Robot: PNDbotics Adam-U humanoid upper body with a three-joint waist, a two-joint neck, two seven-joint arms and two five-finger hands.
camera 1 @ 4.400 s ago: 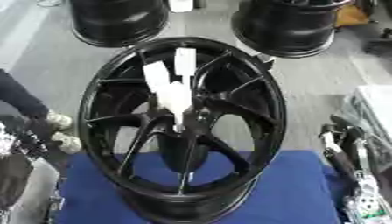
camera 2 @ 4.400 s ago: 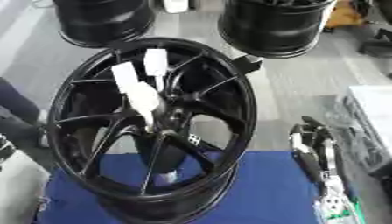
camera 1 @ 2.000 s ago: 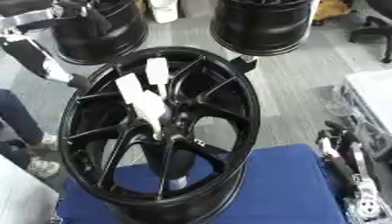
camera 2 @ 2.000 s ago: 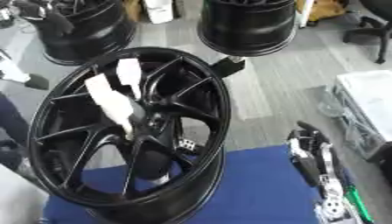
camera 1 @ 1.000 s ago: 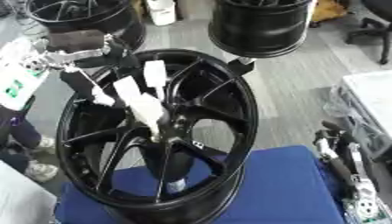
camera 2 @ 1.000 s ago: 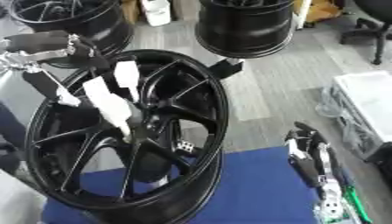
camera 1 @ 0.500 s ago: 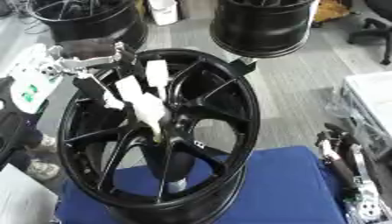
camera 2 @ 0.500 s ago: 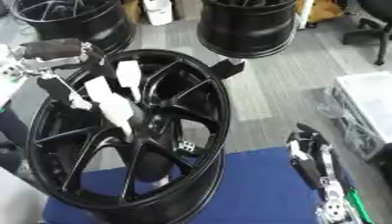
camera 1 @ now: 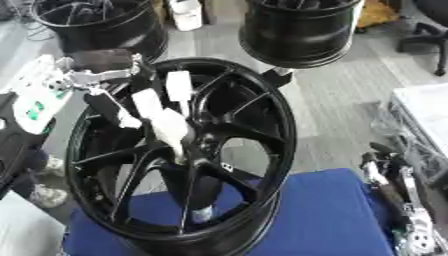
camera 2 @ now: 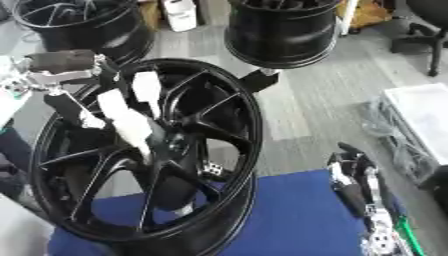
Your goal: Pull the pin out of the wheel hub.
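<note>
A black spoked wheel hub (camera 1: 249,107) stands tilted on a blue table top (camera 1: 311,215). A white pin (camera 1: 168,125) sticks out of the hub's centre, with two more white pieces (camera 1: 178,85) just above it. My left hand (camera 1: 98,75) has come in from the upper left and hangs over the rim. Its fingers (camera 1: 107,106) stretch down beside the pin, closed on one of the white pieces. At the lower right my right hand (camera 2: 353,182) rests open with its fingers up, well away from the hub.
Two more black wheels (camera 1: 96,25) (camera 1: 302,30) stand on the grey floor behind. A white container (camera 1: 186,12) sits between them. A white box with clear plastic wrap (camera 1: 424,117) lies at the right edge.
My left hand has come in from the upper left and moved over the rim towards the white pin. The right hand has stayed still. The camera has shifted a little.
</note>
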